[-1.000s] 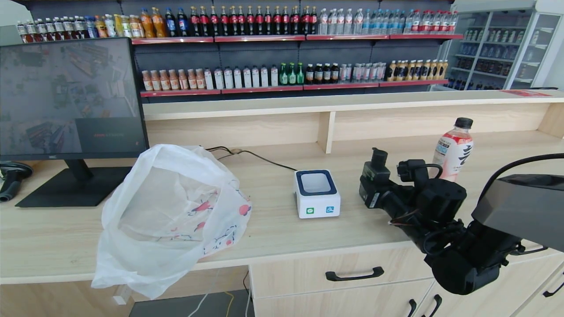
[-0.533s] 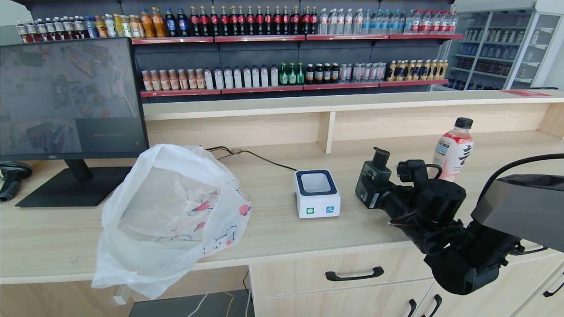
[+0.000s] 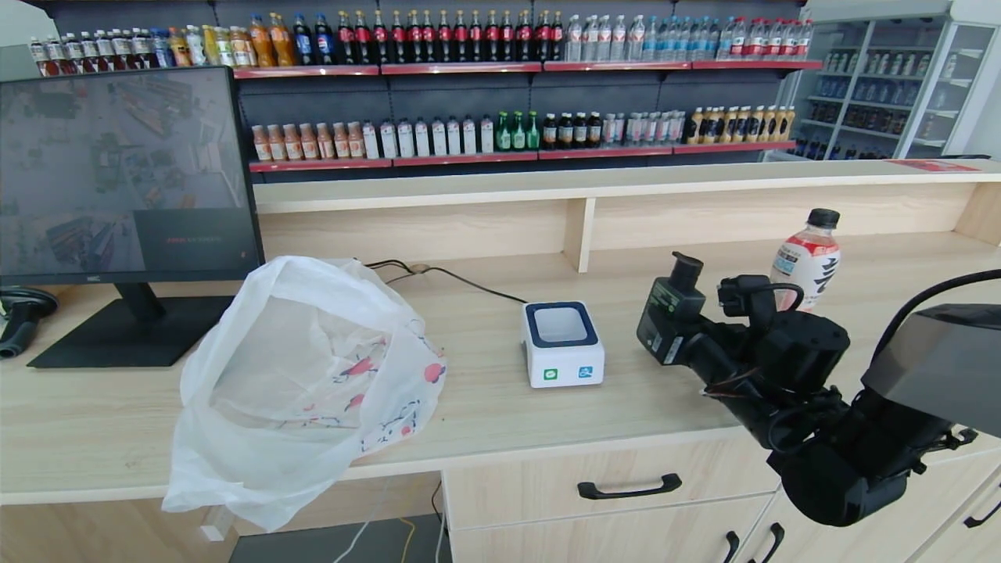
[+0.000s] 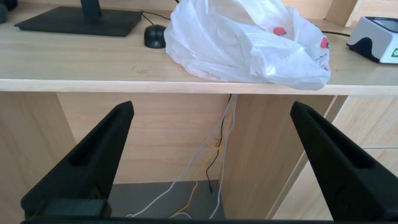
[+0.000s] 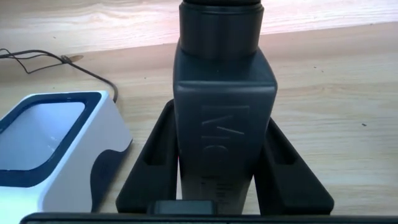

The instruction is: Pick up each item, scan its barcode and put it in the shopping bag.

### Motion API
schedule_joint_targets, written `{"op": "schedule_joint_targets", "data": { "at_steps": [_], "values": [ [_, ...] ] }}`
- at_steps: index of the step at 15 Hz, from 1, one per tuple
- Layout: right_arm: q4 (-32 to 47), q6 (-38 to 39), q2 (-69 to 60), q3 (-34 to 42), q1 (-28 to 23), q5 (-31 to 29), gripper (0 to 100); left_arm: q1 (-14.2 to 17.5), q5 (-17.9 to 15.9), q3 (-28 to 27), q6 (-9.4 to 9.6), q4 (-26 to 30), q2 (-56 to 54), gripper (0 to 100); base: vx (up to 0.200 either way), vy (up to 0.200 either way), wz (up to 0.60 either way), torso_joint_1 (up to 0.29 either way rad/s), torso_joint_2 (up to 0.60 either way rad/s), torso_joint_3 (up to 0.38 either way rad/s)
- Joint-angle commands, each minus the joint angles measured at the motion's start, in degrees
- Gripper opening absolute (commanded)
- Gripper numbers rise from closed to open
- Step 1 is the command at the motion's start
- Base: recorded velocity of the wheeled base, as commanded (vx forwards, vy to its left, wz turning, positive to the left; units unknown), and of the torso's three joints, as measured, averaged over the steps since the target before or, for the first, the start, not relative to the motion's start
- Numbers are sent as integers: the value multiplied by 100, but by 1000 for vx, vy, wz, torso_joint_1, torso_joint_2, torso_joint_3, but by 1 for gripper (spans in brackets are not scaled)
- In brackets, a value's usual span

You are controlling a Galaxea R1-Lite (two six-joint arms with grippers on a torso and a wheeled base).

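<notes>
**Right claw holding a dark bottle beside the barcode scanner**

The right claw (image 5: 221,186) is gripping a dark bottle (image 5: 222,106), square-bodied with a round cap. Its two fingers are pressing against the bottle's flat sides, and it is holding the bottle upright above the desk (image 3: 485,407). The scanner (image 3: 561,342), a white box with a blue-rimmed window facing up, is sitting just beside the claw on the robot's left.

The step in hand is probably the scan. The claw should be carrying the bottle over the window and tilting it so the label faces the glass, while keeping the grip firm. Where the barcode sits cannot be told.

Past the scanner, well apart from this claw, the white shopping bag (image 3: 305,391) is slumping open at the desk's front edge. The left claw (image 4: 211,112) is hanging wide open and empty in front of that edge.

Behind the right claw, a pink drink bottle (image 3: 805,262) is standing and waiting its turn. A monitor (image 3: 125,172) is standing far to the left. Shelves (image 3: 469,78) of drinks are lining the back wall.
</notes>
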Motion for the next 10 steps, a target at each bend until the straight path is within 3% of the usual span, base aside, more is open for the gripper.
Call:
{"op": "schedule_joint_targets", "data": {
  "at_steps": [1,6,10],
  "values": [
    [-14,0,-489,188,118,0,0,0,0,0,-1,2,-2,100,0,0,0,0,0,0],
    [-14,-9,-1333,873,312,0,0,0,0,0,-1,2,-2,100,0,0,0,0,0,0],
    [-14,-18,-2484,2113,285,0,0,0,0,0,-1,-6,-2,100,0,0,0,0,0,0]
  ]
}}
